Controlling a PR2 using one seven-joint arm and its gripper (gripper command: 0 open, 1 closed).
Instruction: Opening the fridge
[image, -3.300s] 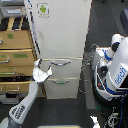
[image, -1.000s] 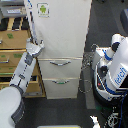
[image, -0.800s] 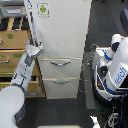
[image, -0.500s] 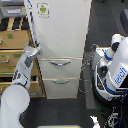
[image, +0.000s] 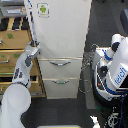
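The fridge (image: 62, 30) is tall and white, with a green-android sticker (image: 43, 9) on its large upper door. Two lower drawers have silver bar handles (image: 60, 63) (image: 61, 81). My gripper (image: 34, 50) is at the lower left edge of the upper door, just above the top drawer. My white arm (image: 20, 75) reaches up to it from the lower left. The view is too coarse to tell whether the fingers are open or shut, or whether they hold the door's edge. A thin dark line runs along the door's left edge.
A tan wooden drawer cabinet (image: 12, 40) with green labels stands directly to the left of the fridge, behind my arm. A second white robot (image: 117, 70) with cables stands at the exterior view's right, near the fridge's right side. The floor is dark.
My arm has swung up and to the exterior view's left, from in front of the top drawer to the left edge of the upper door. The fridge drawers have not moved.
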